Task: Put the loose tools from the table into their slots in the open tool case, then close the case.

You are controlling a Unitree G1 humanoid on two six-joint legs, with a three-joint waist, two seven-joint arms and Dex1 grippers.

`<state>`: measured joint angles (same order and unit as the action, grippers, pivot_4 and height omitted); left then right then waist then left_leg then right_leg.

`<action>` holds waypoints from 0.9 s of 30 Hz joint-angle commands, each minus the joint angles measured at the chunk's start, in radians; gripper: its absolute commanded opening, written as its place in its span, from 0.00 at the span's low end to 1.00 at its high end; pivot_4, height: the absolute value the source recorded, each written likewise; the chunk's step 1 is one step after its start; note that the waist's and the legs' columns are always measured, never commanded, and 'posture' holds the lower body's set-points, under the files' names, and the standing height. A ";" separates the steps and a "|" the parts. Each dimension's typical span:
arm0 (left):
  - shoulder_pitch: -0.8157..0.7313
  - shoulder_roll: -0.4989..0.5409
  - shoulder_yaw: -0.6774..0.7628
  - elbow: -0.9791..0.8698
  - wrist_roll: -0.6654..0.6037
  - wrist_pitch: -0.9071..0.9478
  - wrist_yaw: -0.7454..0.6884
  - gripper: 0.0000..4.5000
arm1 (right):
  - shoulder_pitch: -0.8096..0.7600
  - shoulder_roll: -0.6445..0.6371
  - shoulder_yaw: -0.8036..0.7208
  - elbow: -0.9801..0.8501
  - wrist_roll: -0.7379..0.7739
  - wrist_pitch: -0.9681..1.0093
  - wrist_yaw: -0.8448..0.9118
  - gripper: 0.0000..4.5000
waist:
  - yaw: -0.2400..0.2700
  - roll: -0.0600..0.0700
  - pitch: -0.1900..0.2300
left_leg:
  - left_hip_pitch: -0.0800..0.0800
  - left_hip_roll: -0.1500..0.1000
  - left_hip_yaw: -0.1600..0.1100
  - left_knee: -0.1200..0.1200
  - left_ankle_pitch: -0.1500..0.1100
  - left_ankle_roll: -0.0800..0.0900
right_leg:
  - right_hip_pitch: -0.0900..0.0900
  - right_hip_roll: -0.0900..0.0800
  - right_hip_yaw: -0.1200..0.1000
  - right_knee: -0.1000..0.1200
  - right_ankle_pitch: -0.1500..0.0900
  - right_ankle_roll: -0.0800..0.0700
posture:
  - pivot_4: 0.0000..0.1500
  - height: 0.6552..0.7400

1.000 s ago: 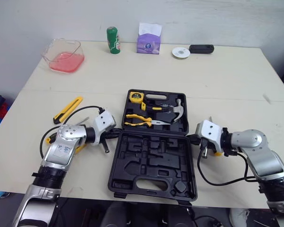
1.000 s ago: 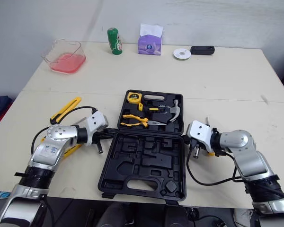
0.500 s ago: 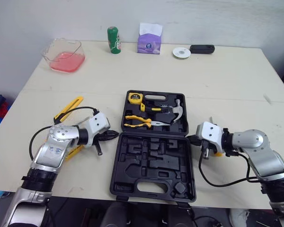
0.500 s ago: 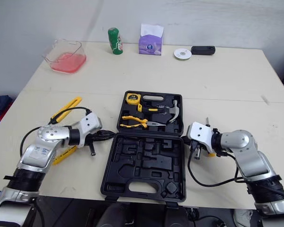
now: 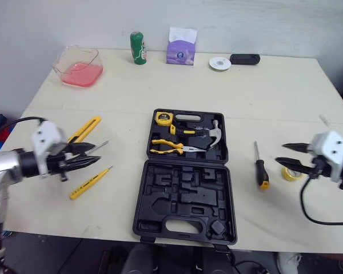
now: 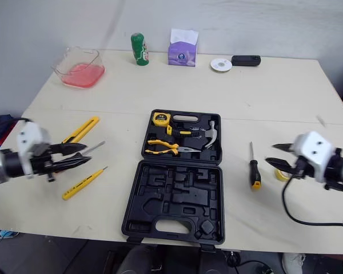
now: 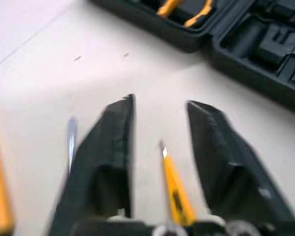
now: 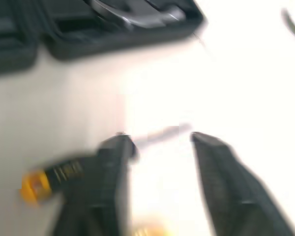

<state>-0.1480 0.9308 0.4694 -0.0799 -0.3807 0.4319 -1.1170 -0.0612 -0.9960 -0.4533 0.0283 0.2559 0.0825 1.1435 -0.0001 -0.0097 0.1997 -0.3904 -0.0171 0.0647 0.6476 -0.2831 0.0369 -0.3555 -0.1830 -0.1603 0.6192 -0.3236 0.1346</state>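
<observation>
The black tool case [image 5: 186, 171] lies open mid-table. Its far half holds a yellow tape measure [image 5: 163, 118], pliers [image 5: 168, 147] and a hammer [image 5: 211, 132]; the near half's slots are bare. My left gripper [image 5: 96, 153] hovers open left of the case, above a thin yellow screwdriver [image 5: 90, 182], beside a yellow utility knife [image 5: 84, 129] and a grey metal shaft [image 5: 100, 145]. My right gripper [image 5: 280, 153] is open right of the case, near a black-and-yellow screwdriver [image 5: 261, 169] and a yellow tape roll [image 5: 290, 173]. Nothing is between either gripper's fingers.
Along the table's far edge stand a pink plastic container [image 5: 78, 67], a green can [image 5: 138, 48], a purple tissue box [image 5: 180, 48], a white disc [image 5: 219, 63] and a black device [image 5: 243, 59]. Bare tabletop lies between them and the case.
Both arms have drawn outward from the case's sides, left to the left and right to the right. Both grippers have gone from shut to open, uncovering the screwdrivers and tape roll.
</observation>
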 commanded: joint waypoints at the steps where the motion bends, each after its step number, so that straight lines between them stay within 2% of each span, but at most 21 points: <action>1: 0.032 0.035 0.168 0.091 -0.032 -0.069 -0.005 0.83 | 0.025 -0.036 -0.113 0.090 0.010 -0.106 0.008 0.90 | -0.001 0.000 0.000 | 0.000 0.000 0.000 0.000 0.000 0.000 | 0.000 0.000 0.000 0.000 0.000 0.000 | 1.00 1.00; 2: 0.043 0.043 0.202 0.140 -0.027 -0.100 -0.004 0.93 | 0.033 -0.049 -0.136 0.145 -0.009 -0.150 -0.005 1.00 | -0.001 0.000 0.000 | 0.001 0.000 0.000 0.000 0.000 0.000 | 0.000 0.000 0.000 0.000 0.000 0.000 | 1.00 1.00; 3: 0.051 0.050 0.221 0.175 -0.024 -0.124 -0.004 0.98 | 0.038 -0.059 -0.149 0.185 -0.021 -0.184 -0.015 1.00 | -0.002 0.000 0.000 | 0.001 0.000 0.000 -0.001 -0.001 -0.001 | 0.000 0.000 0.000 0.000 0.000 0.000 | 1.00 1.00; 7: 0.080 0.077 0.271 0.296 -0.002 -0.199 0.013 0.98 | 0.026 -0.096 -0.197 0.357 -0.023 -0.269 -0.047 1.00 | -0.004 0.001 0.001 | 0.001 0.000 0.001 -0.001 -0.002 -0.001 | 0.000 0.000 0.001 0.000 0.000 0.000 | 1.00 1.00; 10: 0.114 0.146 0.378 0.622 0.065 -0.366 0.124 0.98 | 0.050 -0.091 -0.226 0.565 -0.097 -0.447 -0.190 1.00 | -0.007 0.001 0.001 | 0.001 0.001 0.001 -0.002 -0.003 -0.001 | -0.002 0.000 0.001 0.000 0.000 0.000 | 1.00 1.00; 13: 0.142 0.172 0.395 0.822 0.075 -0.489 0.168 0.98 | 0.067 -0.064 -0.226 0.668 -0.126 -0.539 -0.316 1.00 | -0.019 0.001 0.001 | 0.002 0.002 0.003 -0.005 -0.004 -0.002 | -0.003 0.001 0.001 -0.002 -0.001 -0.001 | 1.00 1.00; 18: 0.168 0.191 0.424 0.971 0.053 -0.567 0.223 0.98 | 0.098 -0.069 -0.239 0.763 -0.128 -0.599 -0.432 1.00 | -0.029 0.003 0.002 | 0.003 0.001 0.004 -0.005 -0.005 -0.002 | -0.003 -0.001 0.002 -0.003 -0.001 -0.001 | 1.00 1.00; 20: 0.174 0.200 0.419 1.001 0.050 -0.579 0.234 0.98 | 0.098 -0.070 -0.234 0.772 -0.115 -0.609 -0.444 1.00 | -0.029 0.003 0.002 | 0.004 0.002 0.004 -0.005 -0.008 -0.007 | -0.003 -0.001 0.002 -0.002 -0.001 -0.001 | 1.00 1.00; 27: 0.181 0.216 0.407 1.040 0.037 -0.619 0.254 0.98 | 0.087 -0.051 -0.172 0.739 -0.077 -0.566 -0.379 1.00 | -0.032 0.003 0.002 | 0.004 0.002 0.005 -0.005 -0.007 -0.005 | -0.003 -0.001 0.002 0.000 -0.001 -0.002 | 1.00 1.00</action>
<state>0.0306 1.1184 0.8554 0.9570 -0.3158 -0.1708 -0.8659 0.0243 -1.0402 -0.6271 0.7933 0.1478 -0.4969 0.7371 -0.0316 -0.0068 0.2014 -0.3864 -0.0147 0.0692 0.6430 -0.2893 0.0330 -0.3584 -0.1839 -0.1579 0.6188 -0.3246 0.1331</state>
